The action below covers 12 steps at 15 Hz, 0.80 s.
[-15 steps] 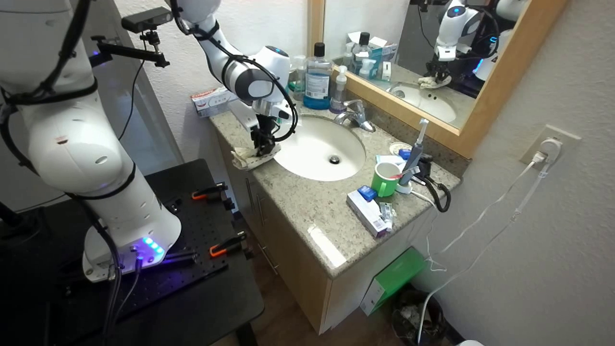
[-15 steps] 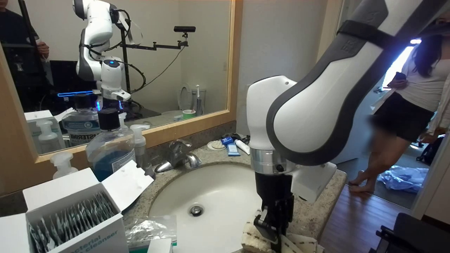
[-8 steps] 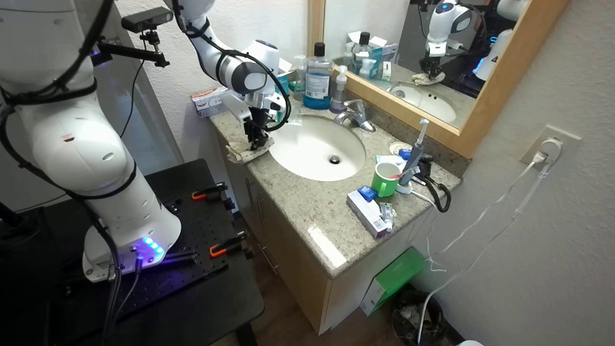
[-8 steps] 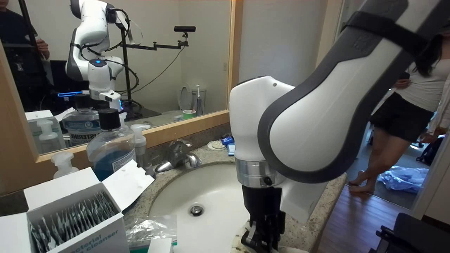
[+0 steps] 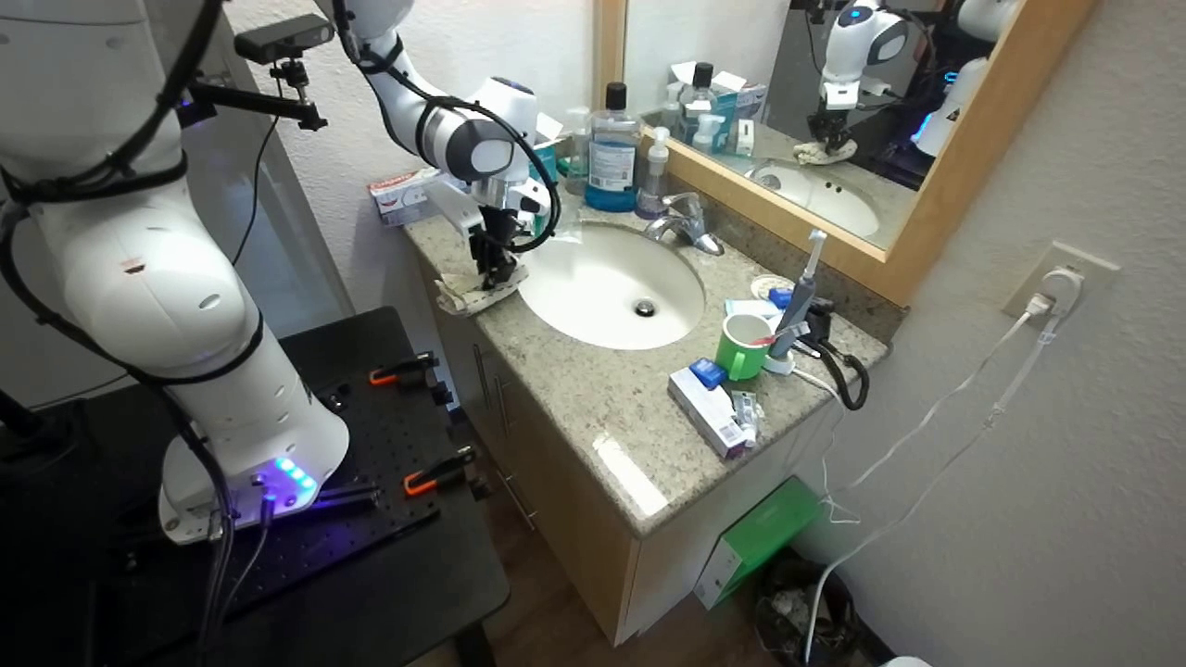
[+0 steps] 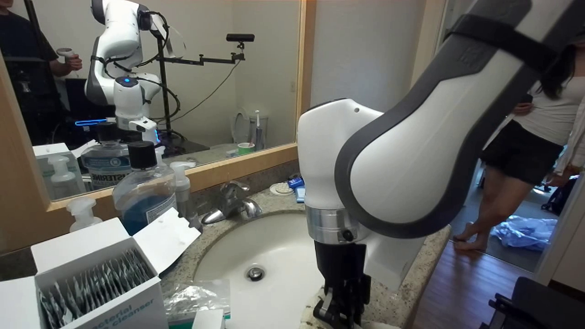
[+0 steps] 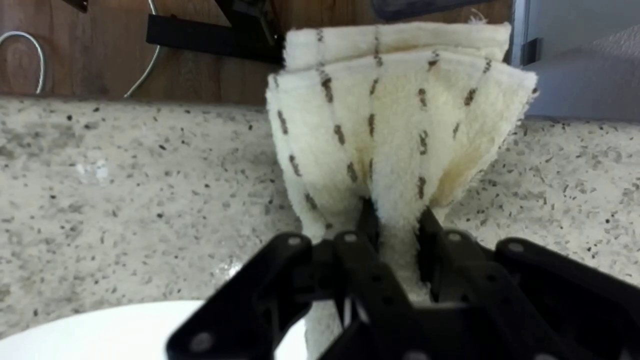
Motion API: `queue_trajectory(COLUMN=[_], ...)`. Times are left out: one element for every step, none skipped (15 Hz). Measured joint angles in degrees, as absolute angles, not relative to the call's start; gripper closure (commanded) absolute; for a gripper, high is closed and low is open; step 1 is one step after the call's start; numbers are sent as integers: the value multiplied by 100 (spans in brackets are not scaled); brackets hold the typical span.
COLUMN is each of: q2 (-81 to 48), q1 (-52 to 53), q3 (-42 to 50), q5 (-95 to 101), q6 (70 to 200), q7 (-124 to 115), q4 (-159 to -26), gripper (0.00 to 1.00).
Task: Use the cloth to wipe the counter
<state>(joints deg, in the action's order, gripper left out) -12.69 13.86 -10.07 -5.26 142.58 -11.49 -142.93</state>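
Your end effector [image 7: 400, 225] holds the cloth [image 7: 350, 115] tight, pinched between its two fingers [image 7: 429, 232]. The cloth is cream with little brown dashes, and it spreads out like a fan. You have it at the front edge of the table [image 5: 574, 371], next to the sink [image 5: 611, 278], and one end pokes out past the edge. A green cup [image 5: 737, 358] stands on the table too, well apart from the cloth. In an exterior view, a white box [image 6: 146, 306] near the sink is full of small packets [image 6: 98, 281].
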Motion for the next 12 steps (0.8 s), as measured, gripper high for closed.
queue_trajectory(q2=[-1269, -1271, -1279, -1293, -1311, -1334, -1360, -1393, -1432, -1471, -1510, -1552], q1=[1388, 1392, 1398, 1403, 1407, 1413, 1429, 1454, 1496, 1542, 1587, 1641], q3=[-1008, -1012, -1028, -1065, -1117, -1172, -1228, -1282, -1323, -1355, -1384, -1405], q5=[-529, -530, -532, -533, -536, -541, -545, -549, -550, -550, -547, -540], q6=[14258, 14258, 14258, 14258, 14258, 14257, 14256, 14255, 14245, 14223, 14185, 14123], q7=[-1149, -1149, -1148, -1148, -1148, -1148, -1148, -1148, -1148, -1149, -1150, -1154], q4=[-14293, -14291, -14285, -14271, -14249, -14216, -14180, -14135, -14080, -14021, -13960, -13886], gripper=[95, 95, 95, 95, 95, 95, 95, 95, 95, 95, 95, 95])
